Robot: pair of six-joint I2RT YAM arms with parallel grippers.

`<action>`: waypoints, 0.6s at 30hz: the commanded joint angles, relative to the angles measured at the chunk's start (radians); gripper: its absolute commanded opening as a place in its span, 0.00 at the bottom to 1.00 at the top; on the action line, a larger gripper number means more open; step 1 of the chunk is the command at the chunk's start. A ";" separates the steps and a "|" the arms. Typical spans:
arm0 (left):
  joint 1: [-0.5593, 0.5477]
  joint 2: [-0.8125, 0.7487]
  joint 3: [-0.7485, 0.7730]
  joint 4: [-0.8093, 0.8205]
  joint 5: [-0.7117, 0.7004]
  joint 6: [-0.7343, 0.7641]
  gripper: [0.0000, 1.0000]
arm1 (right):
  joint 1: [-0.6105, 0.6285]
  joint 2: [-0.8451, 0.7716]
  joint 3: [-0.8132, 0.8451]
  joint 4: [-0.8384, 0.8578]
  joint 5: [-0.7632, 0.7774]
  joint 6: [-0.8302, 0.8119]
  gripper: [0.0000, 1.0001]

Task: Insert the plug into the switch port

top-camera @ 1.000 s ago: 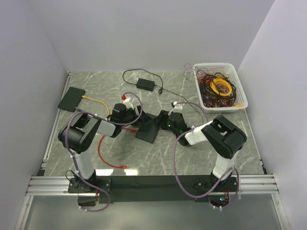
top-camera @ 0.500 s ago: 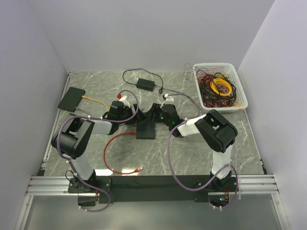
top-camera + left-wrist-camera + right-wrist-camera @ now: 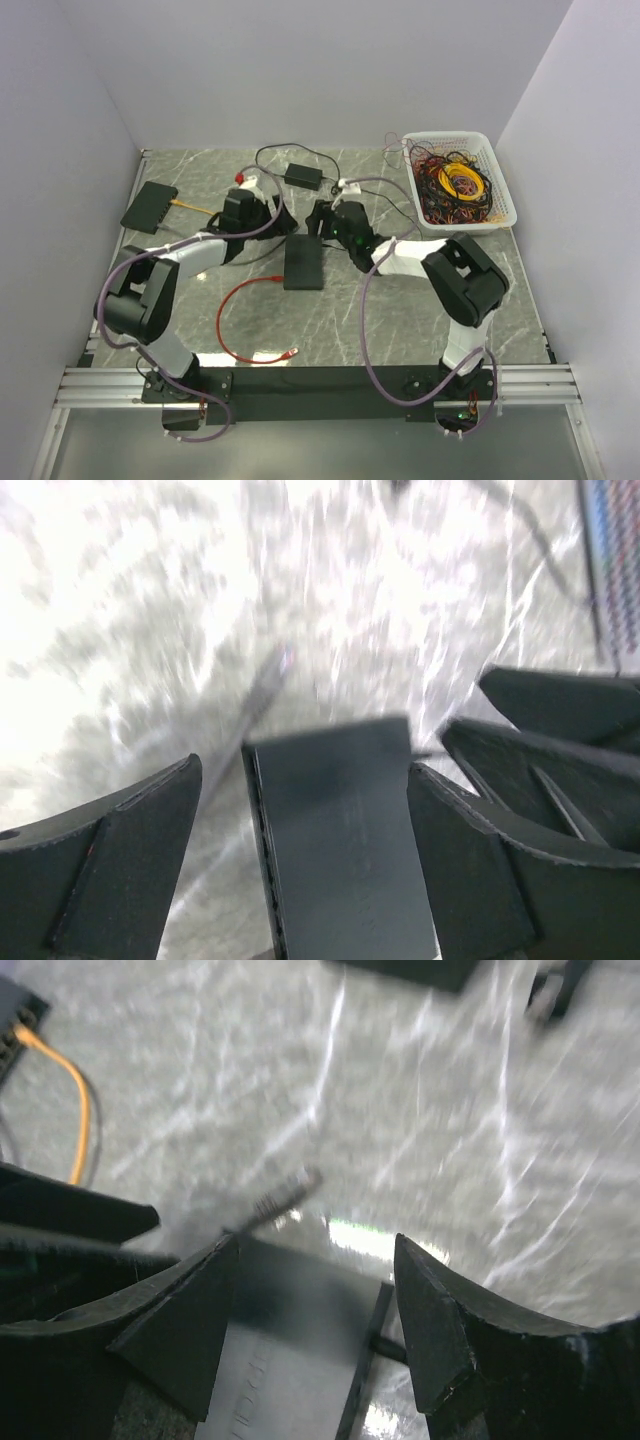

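The black switch [image 3: 303, 262] lies flat on the marble table. A red cable [image 3: 228, 305] runs from its left edge in a loop to a loose plug [image 3: 291, 352] near the front. My left gripper [image 3: 276, 222] and right gripper [image 3: 321, 219] hover just behind the switch, close together, both open and empty. In the left wrist view the switch [image 3: 340, 860] shows between the spread fingers of the left gripper [image 3: 300, 770]. In the right wrist view the switch [image 3: 290, 1350] shows below the open right gripper [image 3: 315, 1245]. I cannot tell whether the red cable's other end sits in a port.
A second black switch [image 3: 148, 206] with a yellow cable [image 3: 188, 206] lies at the far left. A black power adapter [image 3: 303, 175] with its cord lies at the back. A white basket [image 3: 504, 190] of tangled cables stands at the back right.
The switch, earlier tilted between both grippers, now lies flat. Both grippers have drawn back from it toward the rear. The red cable shifted earlier and now lies still.
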 commanded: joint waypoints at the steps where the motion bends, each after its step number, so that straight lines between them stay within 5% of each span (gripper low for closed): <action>1: 0.014 -0.083 0.093 -0.073 -0.079 0.053 0.90 | 0.003 -0.101 0.070 -0.055 0.078 -0.074 0.70; 9: 0.015 -0.377 0.079 -0.174 -0.197 0.067 0.94 | 0.039 -0.424 -0.004 -0.139 0.107 -0.116 0.70; 18: 0.015 -0.957 -0.293 -0.196 -0.408 -0.018 0.96 | 0.207 -1.017 -0.263 -0.333 0.248 -0.131 0.69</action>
